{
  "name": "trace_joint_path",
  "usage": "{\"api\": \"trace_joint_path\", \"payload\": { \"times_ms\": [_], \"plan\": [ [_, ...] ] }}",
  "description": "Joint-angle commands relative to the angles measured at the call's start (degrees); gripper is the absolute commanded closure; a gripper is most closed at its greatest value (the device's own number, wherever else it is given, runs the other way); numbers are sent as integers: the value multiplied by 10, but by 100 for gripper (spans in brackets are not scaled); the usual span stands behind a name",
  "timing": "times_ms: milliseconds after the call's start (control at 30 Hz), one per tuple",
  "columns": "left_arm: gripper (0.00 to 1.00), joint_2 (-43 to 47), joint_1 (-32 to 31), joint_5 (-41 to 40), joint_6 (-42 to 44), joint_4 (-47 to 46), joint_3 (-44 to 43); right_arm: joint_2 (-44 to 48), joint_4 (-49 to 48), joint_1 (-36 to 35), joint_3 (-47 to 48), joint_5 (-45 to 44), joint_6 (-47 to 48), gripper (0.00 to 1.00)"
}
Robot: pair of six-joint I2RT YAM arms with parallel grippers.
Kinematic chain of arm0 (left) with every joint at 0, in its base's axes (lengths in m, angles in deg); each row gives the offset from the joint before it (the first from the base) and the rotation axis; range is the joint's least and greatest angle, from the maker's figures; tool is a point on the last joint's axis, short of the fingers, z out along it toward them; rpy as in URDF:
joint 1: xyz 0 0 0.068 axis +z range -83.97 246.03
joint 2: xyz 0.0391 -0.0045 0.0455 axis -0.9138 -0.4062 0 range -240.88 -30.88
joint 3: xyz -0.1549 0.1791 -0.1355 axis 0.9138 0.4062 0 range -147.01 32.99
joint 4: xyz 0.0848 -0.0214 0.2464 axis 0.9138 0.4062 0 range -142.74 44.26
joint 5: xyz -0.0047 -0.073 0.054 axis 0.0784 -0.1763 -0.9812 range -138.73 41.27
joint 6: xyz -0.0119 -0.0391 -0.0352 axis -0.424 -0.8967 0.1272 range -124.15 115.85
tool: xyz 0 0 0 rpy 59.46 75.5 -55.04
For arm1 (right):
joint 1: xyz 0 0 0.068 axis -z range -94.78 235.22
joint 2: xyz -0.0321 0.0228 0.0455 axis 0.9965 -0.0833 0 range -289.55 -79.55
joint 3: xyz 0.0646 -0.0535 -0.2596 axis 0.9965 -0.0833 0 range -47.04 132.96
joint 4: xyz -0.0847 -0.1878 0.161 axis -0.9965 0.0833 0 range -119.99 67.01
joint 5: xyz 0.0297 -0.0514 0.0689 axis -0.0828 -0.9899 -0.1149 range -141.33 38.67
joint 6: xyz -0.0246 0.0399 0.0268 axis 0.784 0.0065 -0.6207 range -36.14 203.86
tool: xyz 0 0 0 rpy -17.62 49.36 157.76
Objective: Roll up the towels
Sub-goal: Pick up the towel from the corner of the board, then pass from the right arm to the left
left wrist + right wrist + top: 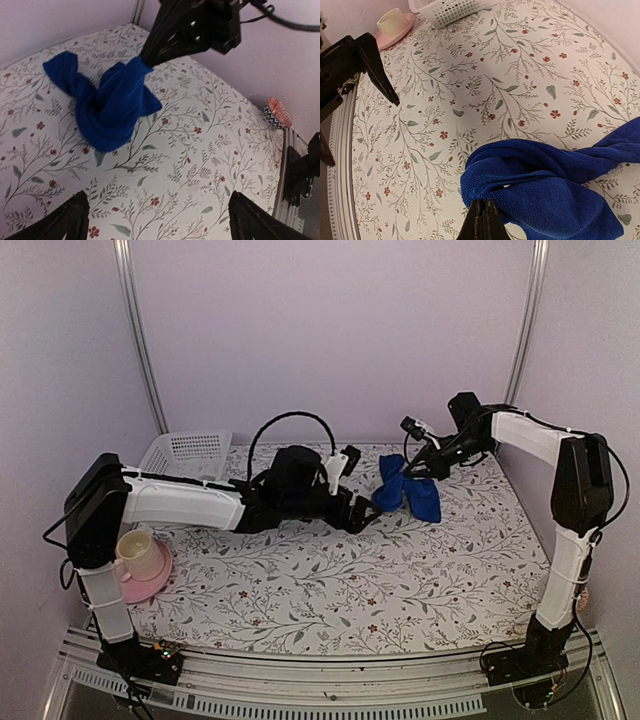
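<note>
Top view: the blue towel (408,495) lies bunched at the far right of the table (330,590), one end pinched in the clamped right gripper (425,468). Left wrist view: the left gripper (159,197) stands wide, holding nothing, near the towel. Right wrist view: the right jaws meet on a towel fold.

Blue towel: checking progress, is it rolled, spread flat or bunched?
Bunched: the blue towel lies twisted, one end pinched by the right gripper, jaws shut.

A floral table (350,580) carries blue towel (410,495), white basket (190,452), pink saucer (152,582).
</note>
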Motion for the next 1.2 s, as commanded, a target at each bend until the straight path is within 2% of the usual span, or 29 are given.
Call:
{"api": "trace_joint_path", "payload": {
  "times_ms": [0,67,133,333,367,433,533,600,767,833,900,967,1167],
  "plan": [
    [3,-77,-24,-6,16,-43,-66,-11,14,-16,-17,58,-13,98],
    [3,-106,-28,-9,15,-47,-90,-23,17,-19,-20,69,-13,98],
    [8,-129,-31,-11,14,-51,-106,-33,21,-19,-21,77,-10,98],
    [34,-163,-29,-53,7,-43,-126,-55,44,-18,-17,98,8,98],
    [35,-165,-28,-58,7,-46,-124,-56,46,-18,-17,97,8,98],
    [35,-171,-27,-67,11,-49,-128,-59,53,-19,-17,100,13,98],
    [27,-183,-25,-75,21,-51,-141,-61,60,-19,-14,102,19,98],
    [28,-191,-25,-77,28,-55,-150,-60,63,-18,-13,101,20,98],
    [46,-219,-20,-70,40,-49,-186,-61,74,-19,-10,107,27,98],
    [57,-230,-17,-68,45,-41,-202,-61,77,-20,-9,108,30,98],
    [75,-238,-13,-60,47,-42,-208,-63,80,-20,-8,107,32,98],
    [98,-239,-11,-59,46,-46,-204,-64,79,-20,-7,103,32,98],
    [100,-213,-4,-78,34,-75,-150,-63,72,-15,-6,86,27,98]
  ]
}}
